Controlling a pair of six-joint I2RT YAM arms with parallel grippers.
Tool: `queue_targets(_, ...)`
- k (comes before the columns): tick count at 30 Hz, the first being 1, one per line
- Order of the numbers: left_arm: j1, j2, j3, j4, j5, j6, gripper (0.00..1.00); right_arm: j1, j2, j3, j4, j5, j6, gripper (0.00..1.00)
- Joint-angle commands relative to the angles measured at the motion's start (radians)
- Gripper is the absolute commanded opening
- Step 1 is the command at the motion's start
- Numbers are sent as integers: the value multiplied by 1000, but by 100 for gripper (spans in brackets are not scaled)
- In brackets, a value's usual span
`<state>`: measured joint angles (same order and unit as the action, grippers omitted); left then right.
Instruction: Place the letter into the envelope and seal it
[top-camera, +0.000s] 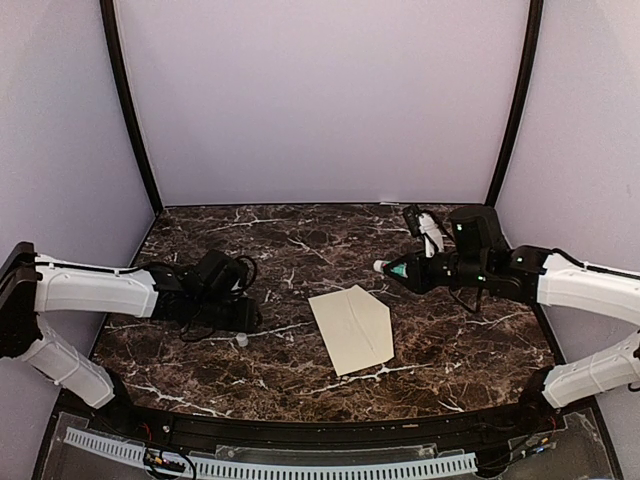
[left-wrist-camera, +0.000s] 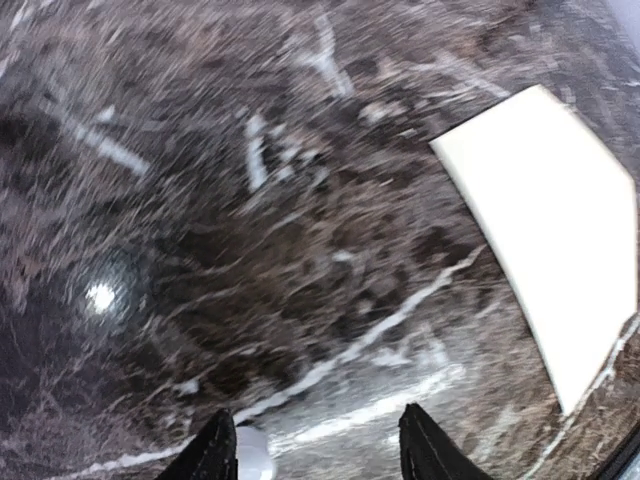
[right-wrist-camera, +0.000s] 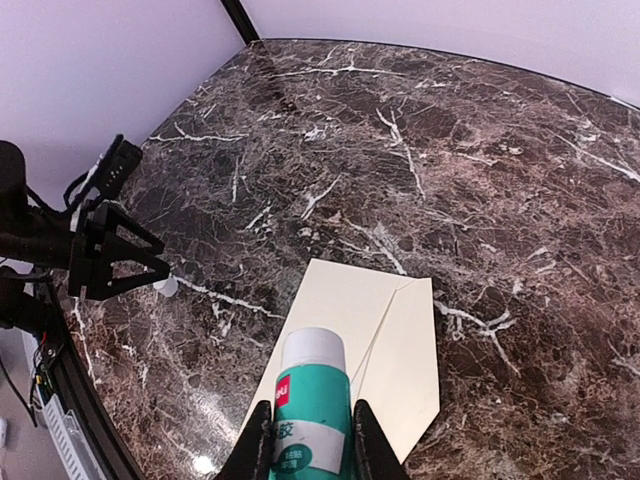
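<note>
Dark brown marble with white veins makes the table (top-camera: 300, 240), and it is the largest thing in view. Both arms reach over it from the two sides.

On the table, a little right of the middle and near the front edge, lies the envelope (top-camera: 350, 330) — pale cream, flat and turned at an angle. In the top view its outline has five corners, and in the right wrist view thin seam lines run across it from one corner. I cannot tell if the flap is folded down, and only cream paper shows on it.

The right gripper (right-wrist-camera: 312, 440) is closed around a glue stick (right-wrist-camera: 312, 385), one finger on each side of the teal body. The stick has a white label with a red mark, and its white tip points away from the wrist. In the right wrist view the stick stands over the near edge of the envelope. In the top view it is held in the air beyond the envelope's far right side, with the tip pointing left.

The left gripper (left-wrist-camera: 320, 450) has its jaws apart and grips nothing. It is low over the marble, left of the envelope and clearly apart from it. The left wrist picture is blurred.

A small white cap (top-camera: 241, 340) lies on the table — just beside the left finger of this gripper.
</note>
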<state>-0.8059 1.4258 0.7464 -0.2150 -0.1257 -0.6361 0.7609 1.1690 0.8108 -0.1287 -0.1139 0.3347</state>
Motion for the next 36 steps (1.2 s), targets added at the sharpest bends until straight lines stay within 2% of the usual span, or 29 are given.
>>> queue_targets(1,-86,-80,81,189,10,216,54,1,-1,54,-62,-87,28,0)
queue_targets(4,-149,-68,122,278,-61,374,53,-6,24,101,-129,-105,67,0)
queue_targets(7,-197,-57,110,453,-70,610,53,-11,56,144,-192,-149,95,0)
queue_targets(11,-210,-60,60,655,96,853,55,-12,88,188,-263,-200,110,0)
queue_targets(12,-217,-60,50,722,175,925,55,-12,97,196,-279,-209,111,0)
queue_targets(14,-224,-39,39,780,264,1008,56,-12,119,216,-301,-233,115,0)
queue_targets(23,-231,167,251,672,449,1146,56,-11,164,243,-321,-285,105,0)
queue_targets(36,-231,355,408,628,441,1201,52,-11,182,270,-314,-317,88,0)
